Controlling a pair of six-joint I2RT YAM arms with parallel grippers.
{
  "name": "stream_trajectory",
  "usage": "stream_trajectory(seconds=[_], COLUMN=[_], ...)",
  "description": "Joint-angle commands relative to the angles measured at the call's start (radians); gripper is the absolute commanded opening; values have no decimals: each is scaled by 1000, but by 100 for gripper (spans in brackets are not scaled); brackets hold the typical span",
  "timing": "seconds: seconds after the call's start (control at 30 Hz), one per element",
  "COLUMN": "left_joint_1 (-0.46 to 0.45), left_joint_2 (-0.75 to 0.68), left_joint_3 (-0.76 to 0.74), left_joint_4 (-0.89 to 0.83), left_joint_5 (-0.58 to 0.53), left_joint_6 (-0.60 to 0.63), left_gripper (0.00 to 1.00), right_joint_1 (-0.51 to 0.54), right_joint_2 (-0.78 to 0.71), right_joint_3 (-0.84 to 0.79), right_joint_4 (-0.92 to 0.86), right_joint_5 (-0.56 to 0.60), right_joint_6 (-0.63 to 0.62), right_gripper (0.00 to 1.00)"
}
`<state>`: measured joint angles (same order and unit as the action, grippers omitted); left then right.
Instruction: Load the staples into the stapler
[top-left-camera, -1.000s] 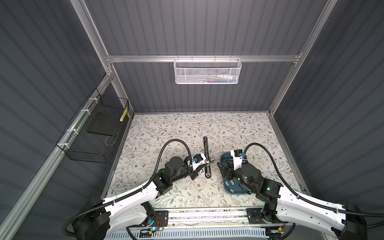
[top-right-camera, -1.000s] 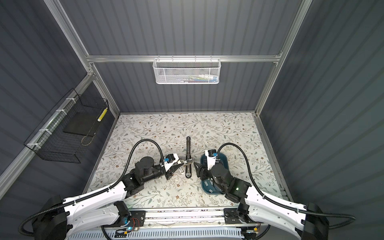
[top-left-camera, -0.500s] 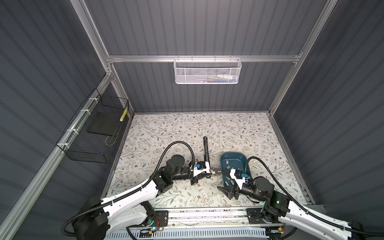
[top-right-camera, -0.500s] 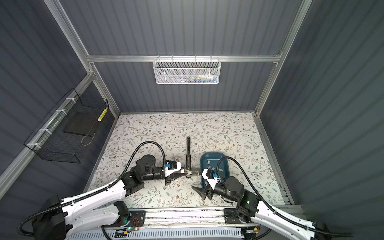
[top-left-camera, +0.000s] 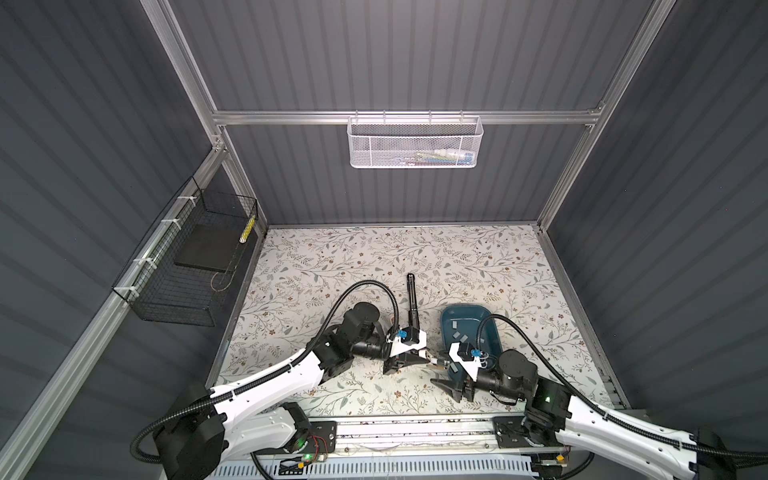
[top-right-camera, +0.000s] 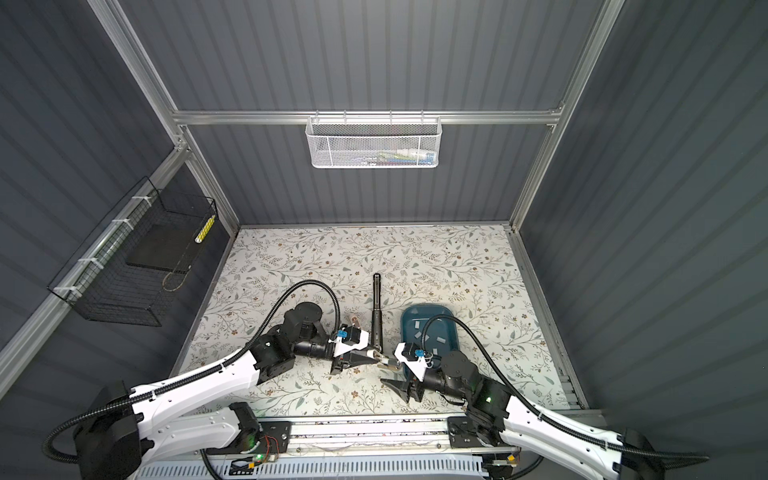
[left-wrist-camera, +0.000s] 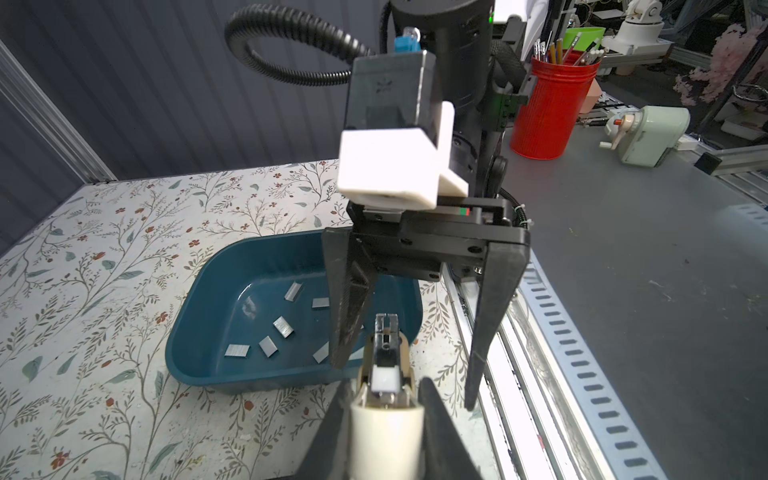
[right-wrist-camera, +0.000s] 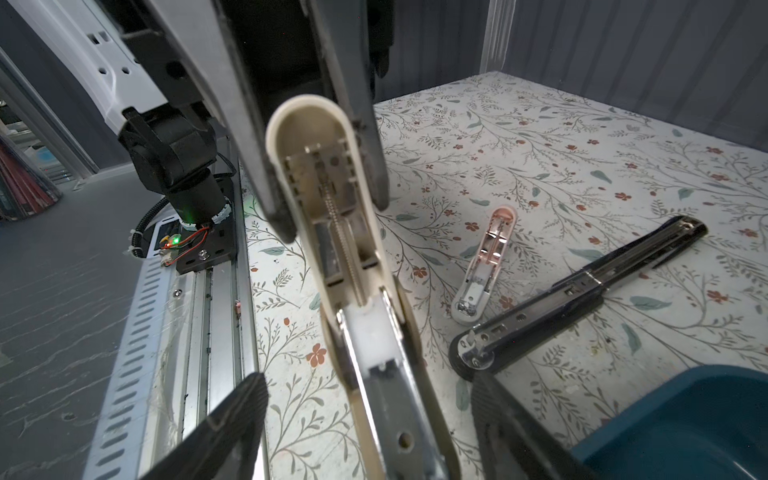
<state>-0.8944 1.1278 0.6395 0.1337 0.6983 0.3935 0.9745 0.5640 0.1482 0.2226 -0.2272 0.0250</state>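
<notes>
Floral-papered surface (top-left-camera: 332, 257) fills the grey-walled booth, with a black wire basket (top-left-camera: 183, 266) hung on the wall at far left. Next comes the left claw (top-left-camera: 428, 358), clamped narrow on the cream stapler (right-wrist-camera: 328, 232), which is opened out with its spring and magazine channel bare and its free end pointing toward the other arm. Farther back on the surface lie a small pink stapler (right-wrist-camera: 484, 266) and a long black stapler (right-wrist-camera: 582, 291), both opened flat and untouched. A second ago the right claw (top-left-camera: 441, 367) was higher, at the left edge of the blue tray (left-wrist-camera: 257, 384). It has since pulled back toward the front rail and swung round to face the cream stapler, whose tip now sits between its wide-spread fingers with nothing pinched in them. The staples (left-wrist-camera: 283, 326) lie scattered in the tray, just beyond. Likely no strip was lifted, so loading has not begun. The right claw may steady the magazine first, then return to the tray.
</notes>
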Motion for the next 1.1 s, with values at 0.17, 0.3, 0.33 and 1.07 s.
stream_trajectory(seconds=[0.17,0.3,0.33,1.07], left_joint_1=[-2,-3,-3,-1], left_joint_2=[31,33,31,-194], left_joint_3=[55,58,55,-253], left_joint_4=[-33,-33,-32,435], left_joint_5=[45,45,38,-750], left_joint_6=[18,13,13,-248], left_gripper=[0,0,0,99], right_joint_1=[8,10,10,17], right_joint_2=[48,58,64,128], right_joint_3=[34,26,25,68], right_joint_4=[100,150,157,166], right_joint_5=[31,29,24,476], right_joint_6=[12,21,22,238], right_gripper=[73,67,66,4])
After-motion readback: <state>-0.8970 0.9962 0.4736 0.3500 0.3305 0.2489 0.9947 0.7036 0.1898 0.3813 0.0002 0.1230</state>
